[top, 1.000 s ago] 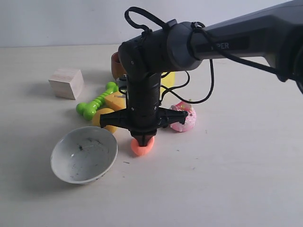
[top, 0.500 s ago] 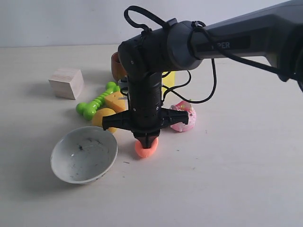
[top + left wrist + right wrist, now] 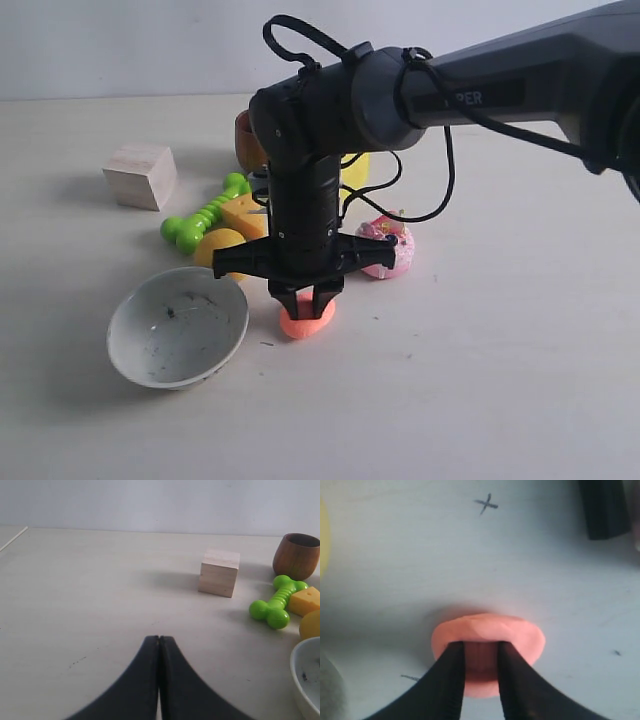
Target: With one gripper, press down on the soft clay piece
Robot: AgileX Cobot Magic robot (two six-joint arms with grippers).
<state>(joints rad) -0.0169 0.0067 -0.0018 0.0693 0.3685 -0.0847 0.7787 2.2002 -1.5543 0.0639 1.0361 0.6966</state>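
The soft clay piece (image 3: pixel 307 321) is an orange-pink lump on the table, squashed into a low disc (image 3: pixel 520 635). My right gripper (image 3: pixel 306 304), a black pointed claw on a thick black arm with a crossbar, points straight down onto it. Its two fingertips (image 3: pixel 456 649) are a little apart and sunk into the clay's top, with a ridge of clay between them. My left gripper (image 3: pixel 159 638) is shut with nothing in it, well above bare table and far from the clay. It does not show in the exterior view.
A white bowl (image 3: pixel 178 325) sits just left of the clay. Behind are a green toy bone (image 3: pixel 205 215), a yellow cheese wedge (image 3: pixel 245 212), a yellow ball (image 3: pixel 215 245), a pink donut toy (image 3: pixel 390 250), a wooden block (image 3: pixel 140 176) and a brown cup (image 3: pixel 296 555).
The right gripper's fingers have parted slightly, and the rounder lump has flattened and spread. The left gripper's earlier state is not shown.
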